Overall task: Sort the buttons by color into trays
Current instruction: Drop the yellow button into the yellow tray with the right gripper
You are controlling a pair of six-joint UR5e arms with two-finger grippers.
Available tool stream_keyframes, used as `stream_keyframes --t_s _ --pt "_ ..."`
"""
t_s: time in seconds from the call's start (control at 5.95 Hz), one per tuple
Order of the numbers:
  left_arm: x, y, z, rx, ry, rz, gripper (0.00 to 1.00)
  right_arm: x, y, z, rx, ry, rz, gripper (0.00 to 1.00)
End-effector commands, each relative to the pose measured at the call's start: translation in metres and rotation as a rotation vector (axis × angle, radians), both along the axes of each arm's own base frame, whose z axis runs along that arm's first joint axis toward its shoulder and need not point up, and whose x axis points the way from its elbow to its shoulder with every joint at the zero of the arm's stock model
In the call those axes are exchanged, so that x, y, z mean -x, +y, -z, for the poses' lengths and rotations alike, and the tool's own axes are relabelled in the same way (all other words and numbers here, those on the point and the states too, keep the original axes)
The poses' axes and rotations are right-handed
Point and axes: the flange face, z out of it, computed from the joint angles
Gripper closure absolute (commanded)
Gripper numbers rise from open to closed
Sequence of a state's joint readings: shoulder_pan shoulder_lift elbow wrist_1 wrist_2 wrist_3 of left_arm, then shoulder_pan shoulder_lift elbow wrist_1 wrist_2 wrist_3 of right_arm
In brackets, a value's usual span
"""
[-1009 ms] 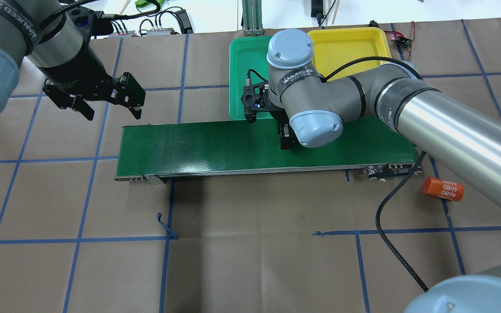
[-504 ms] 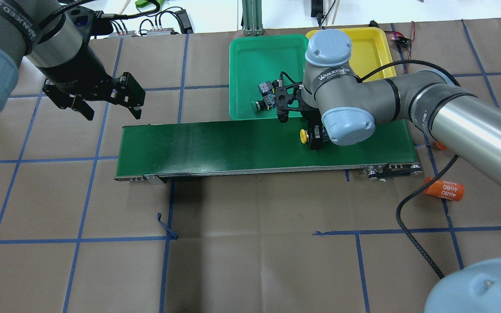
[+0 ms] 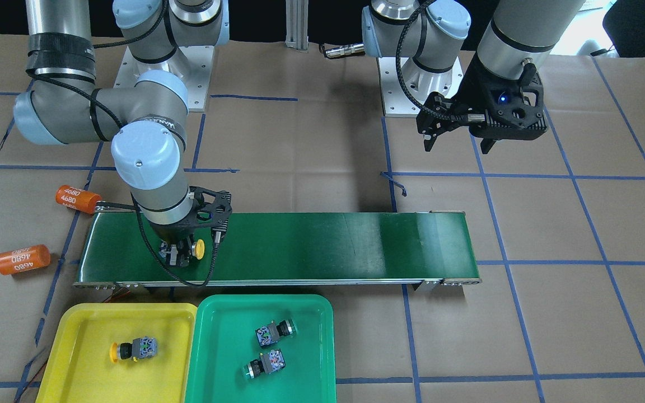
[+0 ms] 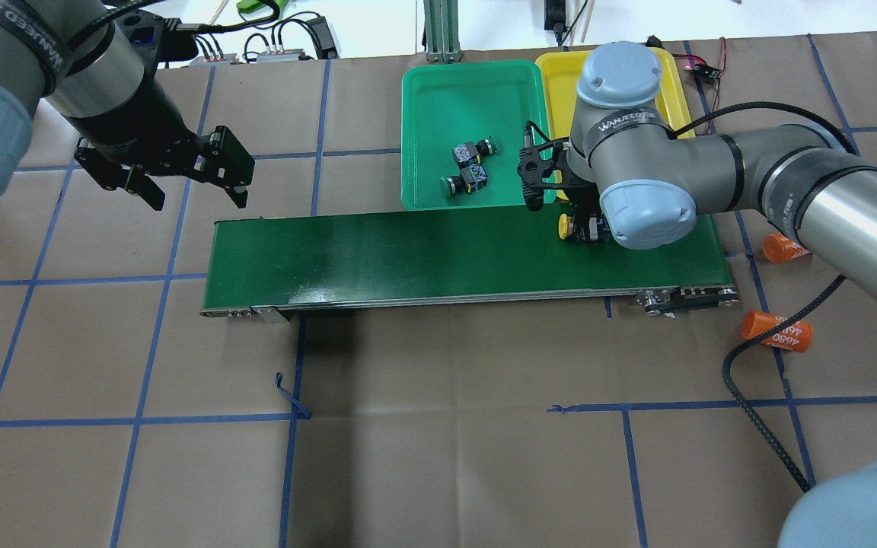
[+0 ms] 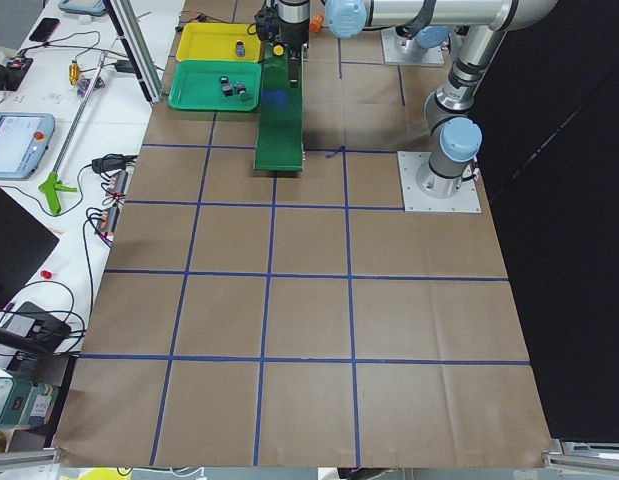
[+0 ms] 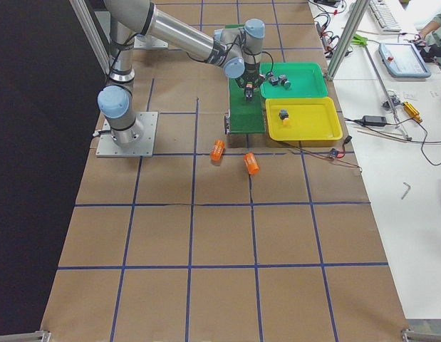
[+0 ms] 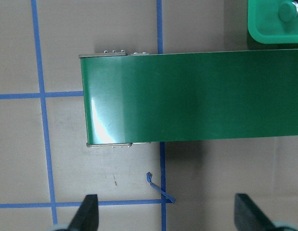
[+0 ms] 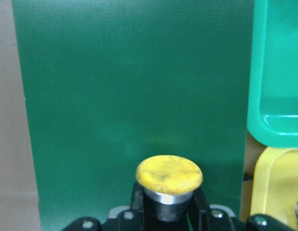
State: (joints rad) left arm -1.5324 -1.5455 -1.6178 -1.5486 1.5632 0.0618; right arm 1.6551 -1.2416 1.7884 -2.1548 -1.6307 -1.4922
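Running left to right, the belt point(image 4: 408, 251) has the yellow tray point(image 4: 674, 95) just past its far edge at the right end. The left gripper point(image 4: 199, 196) hangs open, well apart. The right gripper point(image 4: 585, 226) clamps a yellow button point(image 4: 562, 223) sideways above the belt, cap pointing left, now farther right than half a second ago.

Overhead, I see the belt point(image 4: 408, 251) lying crosswise, with two trays side by side just behind its right half. The left-hand tray point(image 4: 438, 91) holds two buttons point(image 4: 473, 150) point(image 4: 464, 181), the right-hand tray point(image 4: 553, 84) one button point(image 3: 132, 348). My right gripper point(image 3: 180, 256) holds another button point(image 4: 563, 224) above the belt's right end; two cylinders point(image 4: 776, 330) point(image 4: 782, 248) lie past it.
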Motion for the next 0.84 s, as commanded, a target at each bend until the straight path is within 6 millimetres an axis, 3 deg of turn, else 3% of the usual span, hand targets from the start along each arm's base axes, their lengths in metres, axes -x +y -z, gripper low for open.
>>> stream_keyframes --t_s 0.0,0.17,0.34,0.5,0.67 --pt "0.0 -0.001 -0.001 0.003 0.001 0.0 0.02 0.035 -0.005 -0.049 0.077 0.013 -0.019 0.91" --pt "0.001 0.0 -0.001 0.002 -0.009 0.0 0.02 0.037 -0.024 -0.075 0.136 0.019 -0.079 0.91" --pt "0.0 0.0 -0.001 0.002 -0.003 -0.003 0.02 0.039 -0.059 -0.065 0.14 0.026 -0.126 0.9" --pt "0.001 0.0 -0.001 0.002 -0.002 -0.003 0.02 0.053 -0.11 -0.053 0.159 0.029 -0.136 0.9" --pt "0.0 0.0 -0.002 0.004 0.0 -0.003 0.02 0.067 -0.16 -0.028 0.162 0.029 -0.142 0.9"
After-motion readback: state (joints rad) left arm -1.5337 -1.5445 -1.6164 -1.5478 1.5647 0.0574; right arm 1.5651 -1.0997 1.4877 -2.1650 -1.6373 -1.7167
